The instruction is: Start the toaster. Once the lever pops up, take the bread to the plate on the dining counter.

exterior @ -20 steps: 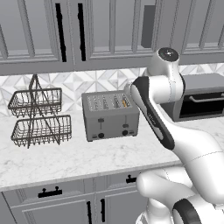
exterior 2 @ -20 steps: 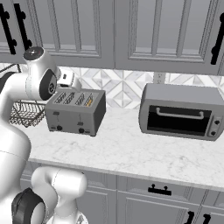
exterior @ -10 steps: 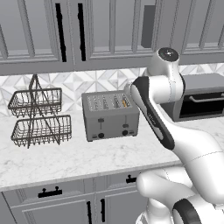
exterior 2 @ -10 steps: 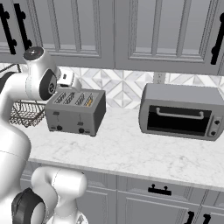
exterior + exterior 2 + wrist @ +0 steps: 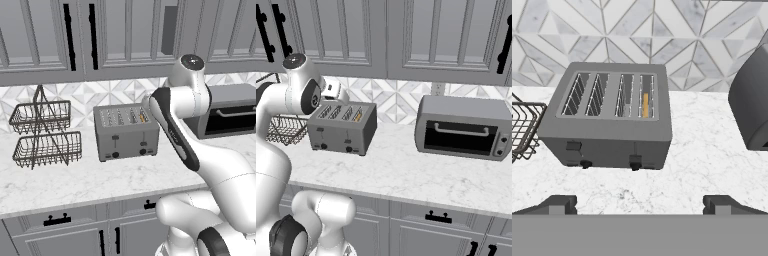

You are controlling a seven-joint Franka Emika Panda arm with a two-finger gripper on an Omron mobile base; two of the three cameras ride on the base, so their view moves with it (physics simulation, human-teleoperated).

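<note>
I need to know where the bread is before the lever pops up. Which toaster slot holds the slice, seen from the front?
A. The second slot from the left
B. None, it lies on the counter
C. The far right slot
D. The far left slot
C: in the hand view the bread stands in the rightmost slot of the toaster.

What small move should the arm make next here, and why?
Probably hold the open gripper still and wait for the right-hand lever on the toaster's front to pop up. The bread already sits in the rightmost slot, and the gripper hangs above the counter, holding nothing and short of the toaster, and the lever is already pressed.
</note>
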